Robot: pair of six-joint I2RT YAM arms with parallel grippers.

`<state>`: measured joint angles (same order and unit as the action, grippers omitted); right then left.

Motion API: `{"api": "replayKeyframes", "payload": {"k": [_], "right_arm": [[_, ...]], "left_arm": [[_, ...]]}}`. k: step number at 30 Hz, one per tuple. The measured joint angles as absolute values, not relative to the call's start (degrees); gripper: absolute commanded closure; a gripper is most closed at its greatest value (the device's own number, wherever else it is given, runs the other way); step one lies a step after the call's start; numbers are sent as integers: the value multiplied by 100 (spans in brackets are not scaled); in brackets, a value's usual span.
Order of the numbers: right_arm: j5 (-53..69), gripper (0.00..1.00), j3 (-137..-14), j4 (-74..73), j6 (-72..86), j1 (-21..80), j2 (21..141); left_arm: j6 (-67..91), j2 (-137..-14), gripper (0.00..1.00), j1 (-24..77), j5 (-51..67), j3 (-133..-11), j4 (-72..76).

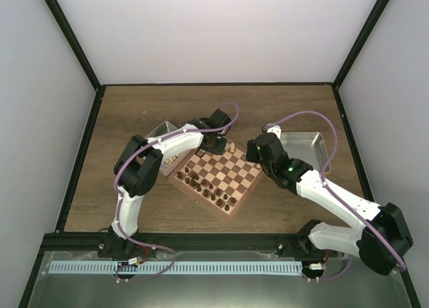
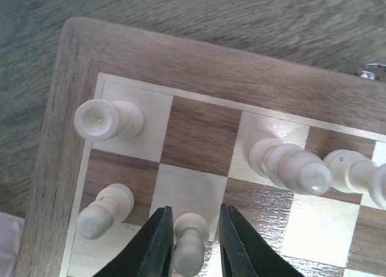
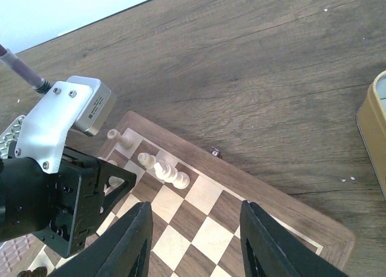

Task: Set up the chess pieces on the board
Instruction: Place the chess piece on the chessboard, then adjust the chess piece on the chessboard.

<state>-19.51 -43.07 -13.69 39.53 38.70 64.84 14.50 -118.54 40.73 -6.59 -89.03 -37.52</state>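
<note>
Presently, pawn (image 2: 189,241) flanked by left tool (image 2: 192,215), jaws slightly apart, bottom centre of frame, near board (image 2: 66,108) corner; straight lift advised so neighbouring pieces (image 2: 108,119) are spared. Right tool (image 3: 196,209) spread, empty.

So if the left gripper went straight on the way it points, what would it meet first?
The left gripper would meet the pale pawn between its fingers, then probably the board beneath; depth is unclear.

Bright, even light throughout; the left wrist view is softly blurred.
</note>
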Motion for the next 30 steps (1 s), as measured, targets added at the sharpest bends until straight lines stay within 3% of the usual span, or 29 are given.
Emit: {"api": "replayKeyframes", "payload": {"k": [7,15,22,30], "right_arm": [[-1927,58,-4313,-1380,3953,3870,6486],[-1811,60,-4327,-1428,3951,3870,6486],[-985,68,-4530,-1308,3701,3870,6954],[-242,69,-5277,-1374,3562,4062,8036]], "left_arm": [[1452,-11692,67,4042,-423,-8901,-3686],[1520,-10713,66,3997,-377,-8510,-3542],[1824,-9564,65,3581,-552,-7303,-3225],[2324,-8866,63,2670,-742,-5972,-2799]]}}
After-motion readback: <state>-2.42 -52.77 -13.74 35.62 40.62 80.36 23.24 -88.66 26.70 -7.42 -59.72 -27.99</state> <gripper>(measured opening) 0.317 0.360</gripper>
